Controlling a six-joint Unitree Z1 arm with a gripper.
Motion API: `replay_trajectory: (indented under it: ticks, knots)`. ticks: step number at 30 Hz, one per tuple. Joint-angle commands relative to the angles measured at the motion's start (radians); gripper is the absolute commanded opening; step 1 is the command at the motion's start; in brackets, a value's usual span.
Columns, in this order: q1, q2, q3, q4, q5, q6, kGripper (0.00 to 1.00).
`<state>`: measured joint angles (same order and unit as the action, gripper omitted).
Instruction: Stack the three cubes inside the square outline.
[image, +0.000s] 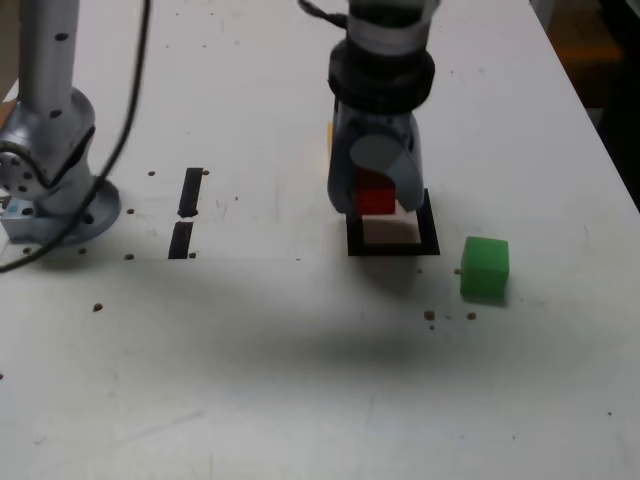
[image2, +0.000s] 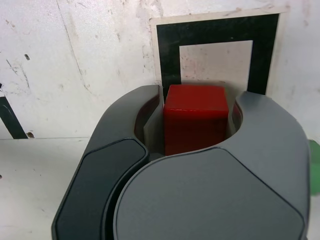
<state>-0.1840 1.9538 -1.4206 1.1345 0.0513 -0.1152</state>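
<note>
The red cube sits between the jaws of my gripper, which is shut on its two sides. In the wrist view the red cube fills the gap of the gripper. The gripper hangs over the far edge of the square outline, whose white inside shows just in front of the cube. The square outline lies beyond the cube in the wrist view. The green cube stands on the table to the exterior view's right of the outline. Only a thin yellow sliver shows behind the gripper.
The arm's base stands at the exterior view's left, with a black cable hanging by it. Two short black tape strips lie between the base and the outline. The table's edge runs along the right.
</note>
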Motion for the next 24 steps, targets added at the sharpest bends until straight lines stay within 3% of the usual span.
replay_trajectory:
  ticks: [1, 9, 12, 16, 21, 24]
  knots:
    - [0.004, 0.011, 0.003, -0.009, 0.000, -0.001, 0.10]
    - [0.006, 0.051, 0.007, -0.050, 0.009, -0.001, 0.10]
    - [0.006, 0.064, 0.008, -0.062, 0.021, -0.002, 0.15]
    - [0.006, 0.080, 0.002, -0.065, 0.025, -0.002, 0.37]
    - [0.006, 0.076, 0.000, -0.063, 0.029, 0.001, 0.86]
    - [0.007, 0.046, 0.006, -0.060, 0.037, 0.002, 0.98]
